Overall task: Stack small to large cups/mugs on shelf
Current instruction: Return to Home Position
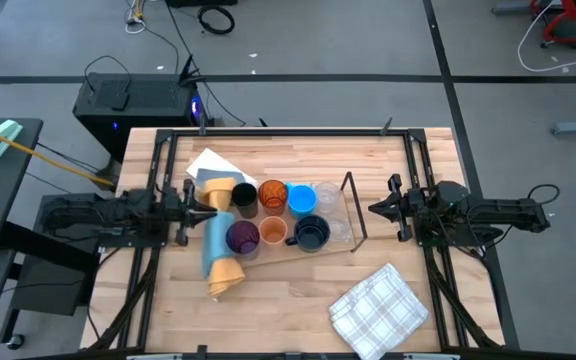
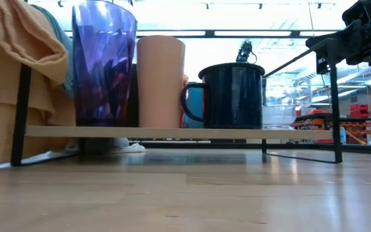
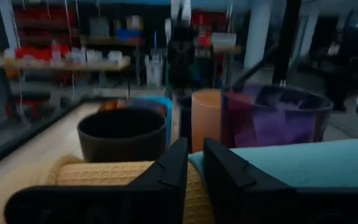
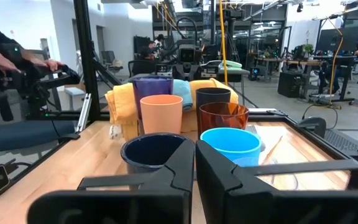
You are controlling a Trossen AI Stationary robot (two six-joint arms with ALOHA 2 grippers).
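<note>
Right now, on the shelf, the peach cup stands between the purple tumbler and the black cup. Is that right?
Not quite. The high view shows the peach cup standing between the purple tumbler and the dark handled mug. The black cup is in the other row, behind the tumbler.

Wooden table (image 1: 288, 315) — wire shelf (image 2: 172, 132) bearing cups (image 1: 302, 200), rolled cloths (image 1: 226, 275), checked towel (image 1: 378, 305).

Bright overhead light, soft shadows.
Low view: ceiling light strips (image 2: 256, 33) glare at twelve o'clock; the tabletop (image 2: 185, 193) gleams beneath.
</note>
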